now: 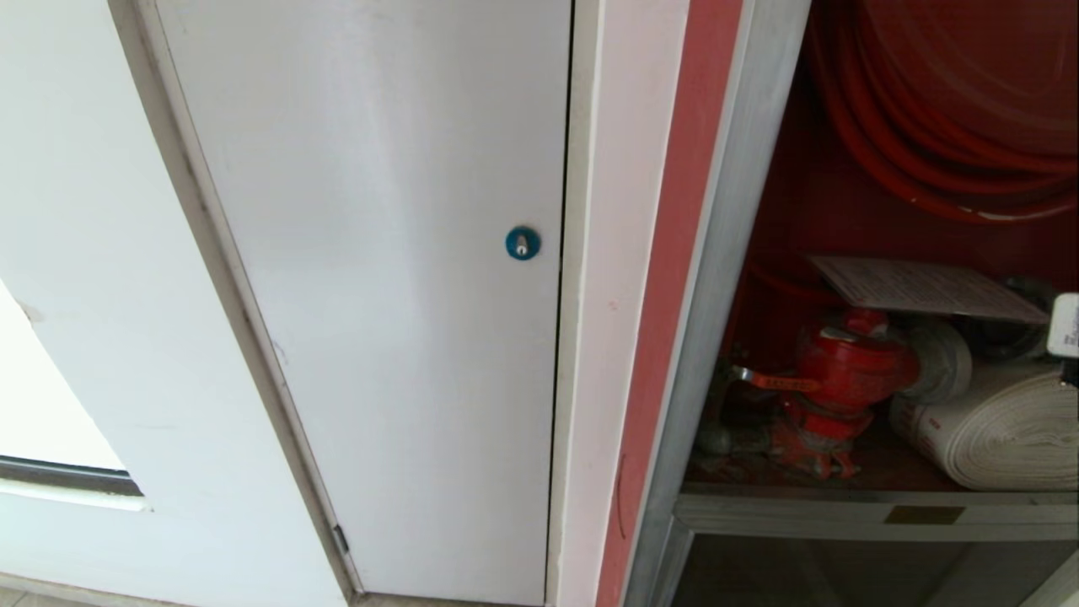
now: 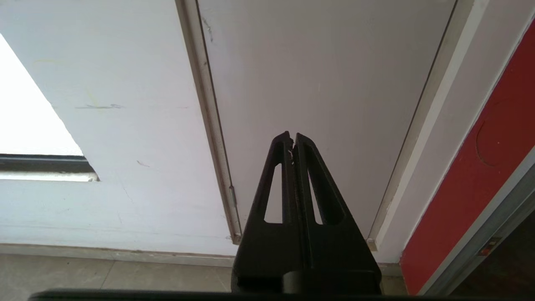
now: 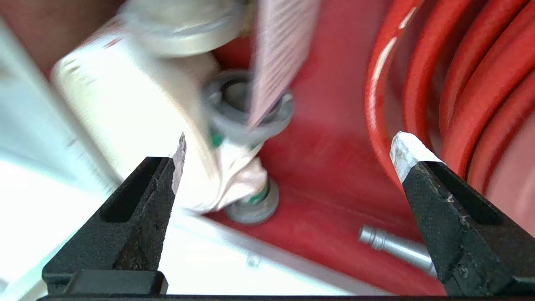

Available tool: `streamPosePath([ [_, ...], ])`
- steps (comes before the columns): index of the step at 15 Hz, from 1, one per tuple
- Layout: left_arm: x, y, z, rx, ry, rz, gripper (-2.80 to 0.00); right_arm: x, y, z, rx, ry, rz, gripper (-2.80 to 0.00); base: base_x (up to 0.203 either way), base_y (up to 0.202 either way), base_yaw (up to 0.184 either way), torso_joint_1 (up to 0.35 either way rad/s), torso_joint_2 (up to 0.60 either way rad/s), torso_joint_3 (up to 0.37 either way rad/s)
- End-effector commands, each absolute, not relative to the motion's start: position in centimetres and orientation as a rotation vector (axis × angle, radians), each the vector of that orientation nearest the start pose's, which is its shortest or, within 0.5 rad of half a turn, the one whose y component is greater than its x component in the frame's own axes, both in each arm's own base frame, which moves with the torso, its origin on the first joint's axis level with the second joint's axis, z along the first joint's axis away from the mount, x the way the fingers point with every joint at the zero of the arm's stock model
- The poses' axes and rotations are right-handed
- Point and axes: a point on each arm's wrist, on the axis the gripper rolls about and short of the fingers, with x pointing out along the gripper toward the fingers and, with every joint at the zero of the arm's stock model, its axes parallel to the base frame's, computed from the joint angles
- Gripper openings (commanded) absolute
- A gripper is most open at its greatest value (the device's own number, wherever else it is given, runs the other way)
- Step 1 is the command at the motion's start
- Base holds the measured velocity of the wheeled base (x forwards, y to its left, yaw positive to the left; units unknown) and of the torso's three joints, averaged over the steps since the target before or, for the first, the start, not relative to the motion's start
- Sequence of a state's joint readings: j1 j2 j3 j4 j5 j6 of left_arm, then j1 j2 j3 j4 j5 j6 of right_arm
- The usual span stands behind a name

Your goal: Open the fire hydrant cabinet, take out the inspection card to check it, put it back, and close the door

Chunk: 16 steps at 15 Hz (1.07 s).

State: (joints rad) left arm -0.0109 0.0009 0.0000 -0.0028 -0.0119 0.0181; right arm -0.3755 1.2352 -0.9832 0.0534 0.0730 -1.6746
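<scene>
The fire hydrant cabinet stands open at the right of the head view, its red inside showing. The inspection card lies flat inside, on top of the red valve and the white rolled hose, below the red hose reel. My right gripper is inside the cabinet, open and empty. The card hangs beyond its fingers, apart from them. One pale fingertip shows at the head view's right edge, beside the card's end. The door is out of view. My left gripper is shut and parked.
A plain white panel door with a round blue lock fills the wall left of the cabinet. A silver nozzle lies on the red cabinet floor near my right finger. A dark lower pane sits under the cabinet shelf.
</scene>
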Motion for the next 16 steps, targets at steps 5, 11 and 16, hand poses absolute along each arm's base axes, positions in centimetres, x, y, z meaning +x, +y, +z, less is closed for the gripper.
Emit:
streamPosePath([
  [5, -2.2, 0.0, 7.4, 0.018, 0.004, -0.023, -2.8, 11.7, -4.4, 30.2, -1.644, 0.417, -0.031, 0.0, 0.0, 0.0, 0.0, 0.0, 0.0, 0.0],
  [11, -2.2, 0.0, 7.4, 0.018, 0.006, -0.023, -2.8, 8.4, -3.1, 30.7, -1.687, 0.393, -0.047, -2.8, 0.0, 0.0, 0.0, 0.0, 0.0, 0.0],
  [16, -2.2, 0.0, 7.4, 0.018, 0.004, -0.023, -2.8, 7.4, -2.7, 31.6, -1.636, 0.358, -0.095, -2.8, 0.0, 0.0, 0.0, 0.0, 0.0, 0.0],
])
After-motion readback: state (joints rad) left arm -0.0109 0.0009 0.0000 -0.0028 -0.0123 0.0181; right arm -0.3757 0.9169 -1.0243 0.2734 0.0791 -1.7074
